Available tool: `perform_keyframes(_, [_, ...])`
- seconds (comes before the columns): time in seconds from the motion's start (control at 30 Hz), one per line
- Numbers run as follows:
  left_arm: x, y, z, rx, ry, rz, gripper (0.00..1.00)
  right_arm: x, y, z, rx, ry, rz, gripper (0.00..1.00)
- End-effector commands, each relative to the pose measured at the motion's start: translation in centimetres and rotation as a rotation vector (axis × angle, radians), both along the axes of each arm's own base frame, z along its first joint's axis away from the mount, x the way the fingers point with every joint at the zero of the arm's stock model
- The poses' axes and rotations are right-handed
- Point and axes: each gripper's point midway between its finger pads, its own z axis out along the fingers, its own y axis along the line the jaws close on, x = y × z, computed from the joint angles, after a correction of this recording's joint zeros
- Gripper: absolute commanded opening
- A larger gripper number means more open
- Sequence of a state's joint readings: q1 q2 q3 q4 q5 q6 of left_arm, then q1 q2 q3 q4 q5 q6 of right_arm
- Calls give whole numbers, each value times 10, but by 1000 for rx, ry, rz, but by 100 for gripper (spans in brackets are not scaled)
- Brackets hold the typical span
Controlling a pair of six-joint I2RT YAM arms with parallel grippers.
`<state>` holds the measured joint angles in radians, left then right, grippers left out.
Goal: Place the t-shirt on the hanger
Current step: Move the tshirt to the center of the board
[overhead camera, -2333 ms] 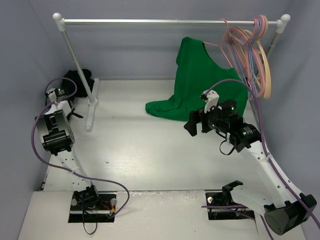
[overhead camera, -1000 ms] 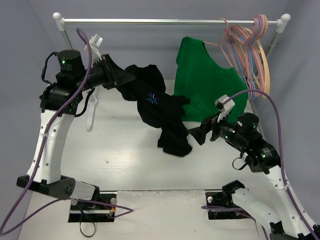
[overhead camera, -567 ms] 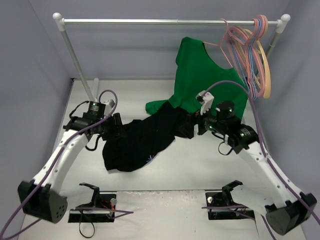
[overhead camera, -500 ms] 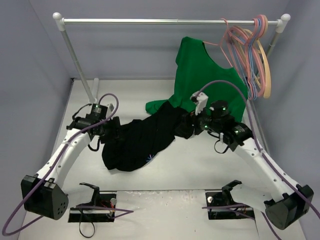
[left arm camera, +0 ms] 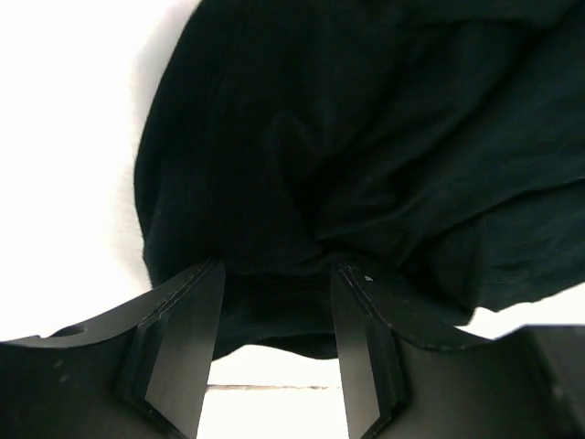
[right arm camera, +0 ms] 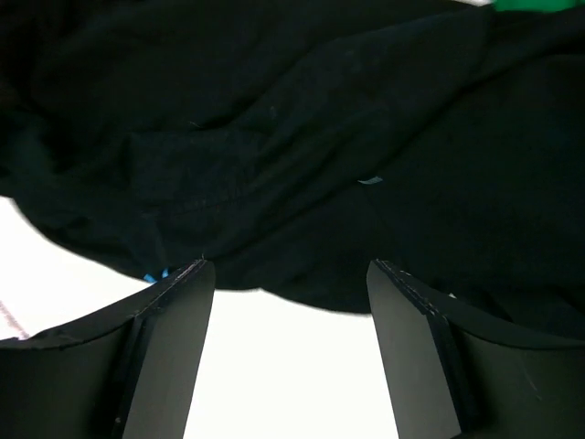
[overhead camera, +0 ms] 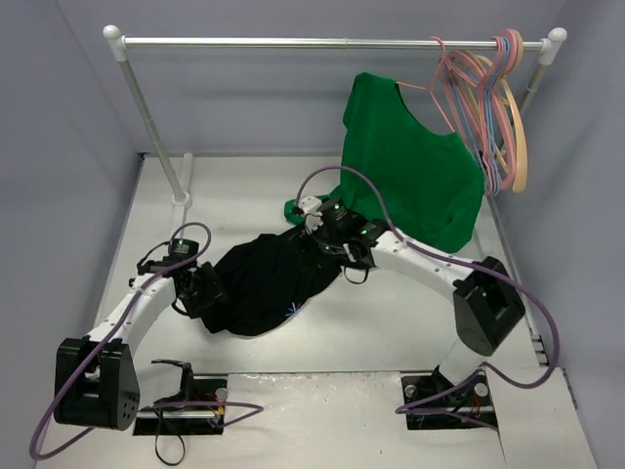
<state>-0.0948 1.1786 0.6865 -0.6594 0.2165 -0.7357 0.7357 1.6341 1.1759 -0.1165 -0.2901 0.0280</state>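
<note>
The black t-shirt (overhead camera: 264, 281) lies crumpled on the table between the two arms, a small blue mark (overhead camera: 293, 307) showing at its near edge. My left gripper (overhead camera: 207, 293) is low at the shirt's left end. In the left wrist view it (left arm camera: 276, 269) is open, with the cloth's (left arm camera: 366, 137) edge lying between the fingertips, unpinched. My right gripper (overhead camera: 327, 252) is at the shirt's right end. In the right wrist view it (right arm camera: 288, 267) is open just over the cloth (right arm camera: 274, 137). The pink hanger (overhead camera: 452, 83) hangs among others at the rail's right end.
A green t-shirt (overhead camera: 410, 166) hangs from the rail (overhead camera: 322, 42), its hem reaching the table behind the right gripper. A tan hanger (overhead camera: 521, 137) and blue hangers (overhead camera: 493, 147) share the rail's right end. The rack's left post (overhead camera: 156, 122) stands at the back left.
The left arm brought the black t-shirt down from mid-air onto the table and let go of it. The right arm swung left to the shirt's right end, its jaws narrowing.
</note>
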Motion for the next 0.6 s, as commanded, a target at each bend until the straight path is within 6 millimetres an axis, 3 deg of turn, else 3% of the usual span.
perform_keyframes(0.0, [19,-5,12,-51,-92,73,50,14,25,7,3,-92,11,69])
perform_keyframes(0.07, [11,-2,0,-40,-67,104,50,10,32,-12,-7,-49,3,71])
perform_keyframes(0.17, [14,-1,-6,-44,-91,140,50,7,43,-30,-21,-34,-8,72])
perform_keyframes(0.37, [29,16,-13,37,-107,167,48,21,64,-46,42,-4,-79,69])
perform_keyframes(0.43, [33,20,-15,60,-110,167,42,27,65,-50,40,-13,-100,61])
perform_keyframes(0.47, [34,24,-19,74,-98,172,32,30,66,-46,43,-24,-109,48])
perform_keyframes(0.53, [41,27,-17,88,-115,163,20,36,65,-35,47,-61,-130,31])
perform_keyframes(0.57, [45,28,-13,89,-130,159,15,39,66,-19,69,-92,-135,18])
